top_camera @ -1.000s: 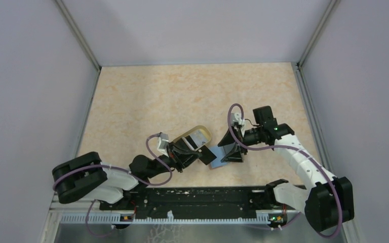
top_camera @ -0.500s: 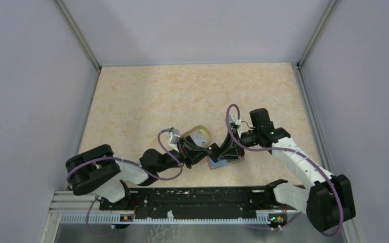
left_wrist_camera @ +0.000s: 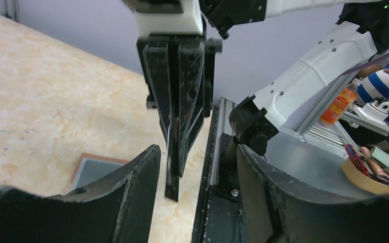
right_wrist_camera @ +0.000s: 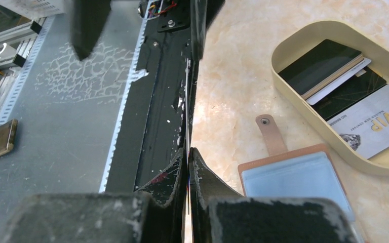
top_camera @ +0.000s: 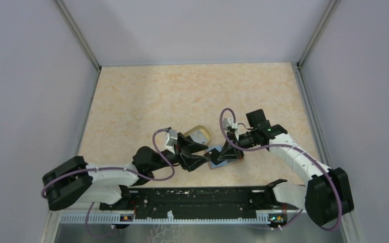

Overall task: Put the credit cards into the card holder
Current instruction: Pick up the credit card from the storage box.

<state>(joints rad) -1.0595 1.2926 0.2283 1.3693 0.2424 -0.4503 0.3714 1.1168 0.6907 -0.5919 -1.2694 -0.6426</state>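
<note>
One black credit card (left_wrist_camera: 172,185) hangs on edge, pinched in my right gripper (right_wrist_camera: 188,152), which is shut on it. In the right wrist view that card shows only as a thin line (right_wrist_camera: 187,116). My left gripper (left_wrist_camera: 197,152) stands open around the card's lower end, its fingers apart from it on both sides. The card holder (right_wrist_camera: 294,177) lies open on the table just below, light blue inside, with a brown tab (right_wrist_camera: 267,132). From above, both grippers meet over the card holder (top_camera: 217,163). More credit cards (right_wrist_camera: 334,63) lie in the dish.
An oval tan-rimmed dish (right_wrist_camera: 283,48) sits just beyond the card holder, and it appears behind the left gripper from above as the dish (top_camera: 201,130). The black base rail (top_camera: 202,197) runs along the near table edge, close to both grippers.
My left gripper, shut on the card a second ago, has opened. My right gripper came in from the right and shut on the card over the card holder.
</note>
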